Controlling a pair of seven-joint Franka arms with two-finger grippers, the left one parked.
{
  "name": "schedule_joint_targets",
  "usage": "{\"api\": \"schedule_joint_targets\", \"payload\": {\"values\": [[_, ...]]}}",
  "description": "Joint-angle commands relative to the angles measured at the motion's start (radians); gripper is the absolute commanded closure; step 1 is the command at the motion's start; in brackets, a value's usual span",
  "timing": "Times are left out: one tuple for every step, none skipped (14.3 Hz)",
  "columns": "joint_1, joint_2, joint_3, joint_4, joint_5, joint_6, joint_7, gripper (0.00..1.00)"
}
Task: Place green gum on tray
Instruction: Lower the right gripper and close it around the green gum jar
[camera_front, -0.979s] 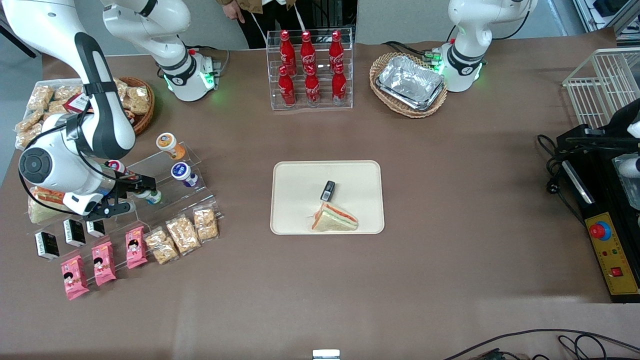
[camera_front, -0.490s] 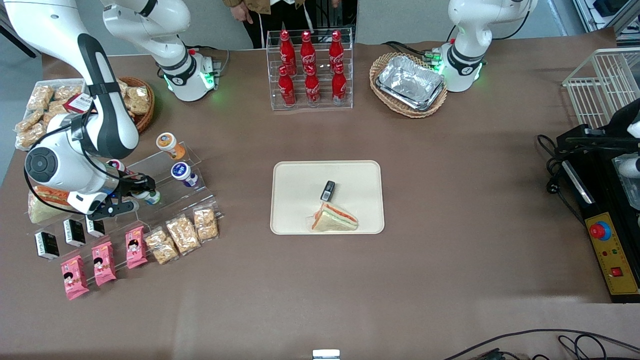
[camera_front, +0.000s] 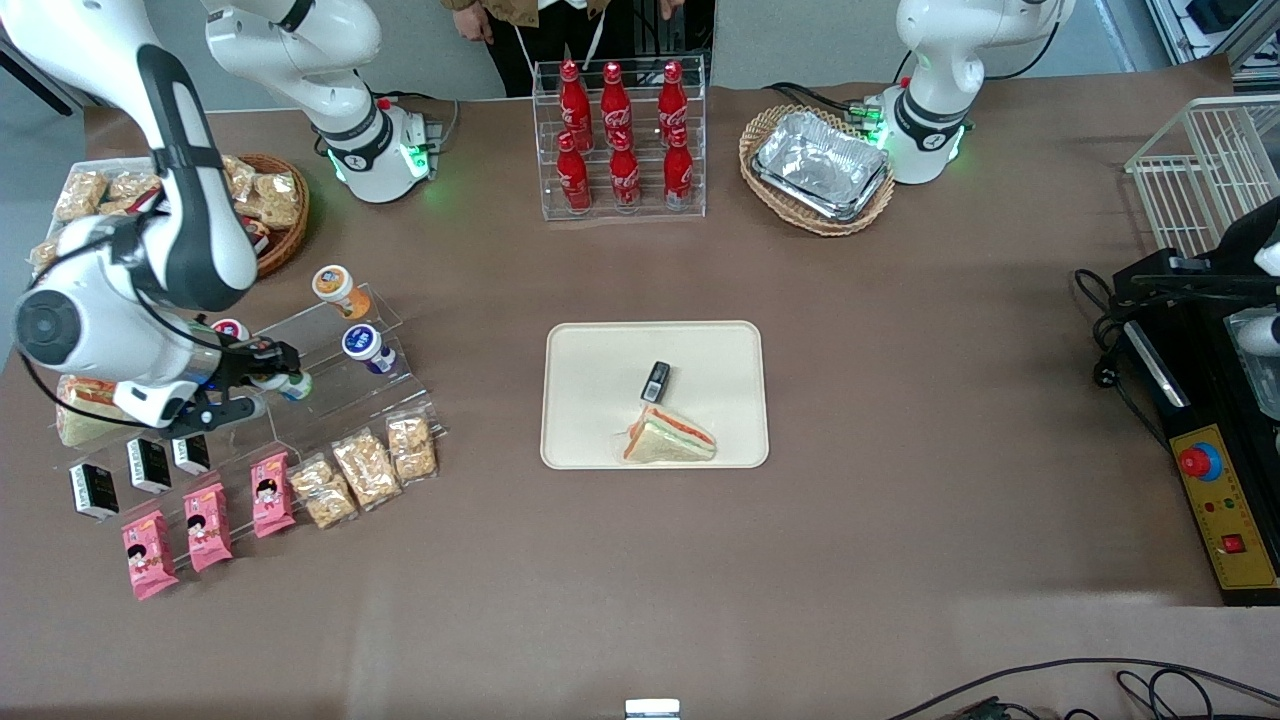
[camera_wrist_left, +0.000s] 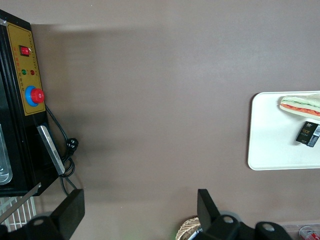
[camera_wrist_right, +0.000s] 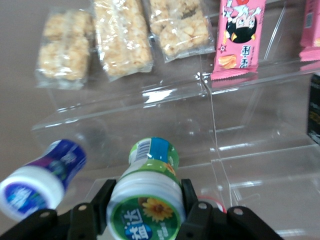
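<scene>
My right gripper (camera_front: 272, 378) is shut on the green gum (camera_front: 295, 384), a small white bottle with a green-rimmed lid. It holds the bottle just above the clear stepped display stand (camera_front: 340, 375) at the working arm's end of the table. In the right wrist view the green gum (camera_wrist_right: 146, 192) sits clamped between both fingers (camera_wrist_right: 102, 200), lid toward the camera. The cream-beige tray (camera_front: 600, 390) lies at the table's middle and carries a sandwich (camera_front: 668, 437) and a small black packet (camera_front: 655, 380). The tray also shows in the left wrist view (camera_wrist_left: 270, 135).
A blue-lidded bottle (camera_front: 365, 347) and an orange-lidded bottle (camera_front: 338, 287) rest on the stand. Snack packs (camera_front: 370, 465), pink packets (camera_front: 205, 525) and black boxes (camera_front: 145, 465) lie nearer the front camera. Cola bottles (camera_front: 620, 140) and a foil-tray basket (camera_front: 818, 168) stand farther away.
My gripper has closed on the green gum and lifted it slightly off the stand. Nothing else has moved.
</scene>
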Motion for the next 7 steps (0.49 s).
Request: {"api": "schedule_joint_targets", "payload": {"values": [[0.003,-0.008,0.004,0.178,-0.002,-0.214,-0.002,0.72],[0.015,-0.008,0.004,0.22,0.001,-0.264,0.005,0.72],[0.024,-0.008,0.004,0.264,0.001,-0.302,0.017,0.72],[0.026,-0.008,0.004,0.307,0.001,-0.345,0.026,0.72],[0.026,-0.008,0.004,0.358,0.001,-0.4,0.026,0.72],[0.027,-0.006,0.004,0.415,0.001,-0.472,0.031,0.72],[0.029,-0.006,0.004,0.464,-0.001,-0.535,0.038,0.72]]}}
